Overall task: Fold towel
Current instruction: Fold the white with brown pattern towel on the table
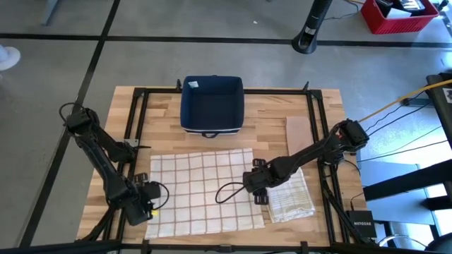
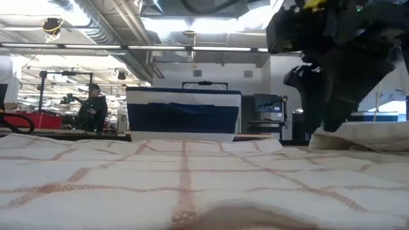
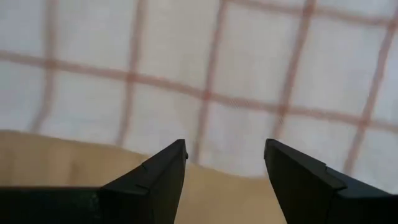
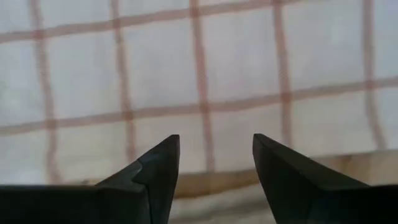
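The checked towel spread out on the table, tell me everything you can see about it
The checked towel is white cloth with a thin reddish grid. It lies flat and unfolded on the wooden table, in front of the dark blue bin. The open left gripper is at its left edge, the open right gripper at its right edge, beside a folded towel.

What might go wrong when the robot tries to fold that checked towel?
The right gripper, open at the checked towel's right edge, sits close to the folded towel and might catch that too. The left gripper, open at the left edge over bare table, might pinch too little cloth and slip.
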Tool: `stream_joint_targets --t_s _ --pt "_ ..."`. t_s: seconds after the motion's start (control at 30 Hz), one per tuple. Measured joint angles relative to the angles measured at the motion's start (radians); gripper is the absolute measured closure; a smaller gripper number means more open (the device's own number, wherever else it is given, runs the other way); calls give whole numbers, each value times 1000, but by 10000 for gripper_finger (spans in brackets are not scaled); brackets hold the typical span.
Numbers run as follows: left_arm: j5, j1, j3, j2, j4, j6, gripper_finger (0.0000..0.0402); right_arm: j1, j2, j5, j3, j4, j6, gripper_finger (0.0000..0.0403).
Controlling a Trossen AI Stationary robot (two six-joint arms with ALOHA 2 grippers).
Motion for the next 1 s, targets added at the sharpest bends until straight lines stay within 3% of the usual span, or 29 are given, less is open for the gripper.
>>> stream_joint_targets --t_s 0.1,0.27,0.53,0.73,1.0 --pt "-62 -1 -25 -11 2 -1 192 0 3 26 -8 38 -31 197" --pt "-33 16 -118 -8 145 54 192 0 4 39 -66 106 -32 198" --pt "-38 23 -229 -14 240 70 192 0 3 33 -157 193 -32 198" --pt "-44 22 -242 -16 267 59 192 1 1 37 -190 286 -34 198" --pt "-41 22 -243 -16 266 45 192 1 3 6 -133 234 -50 198"
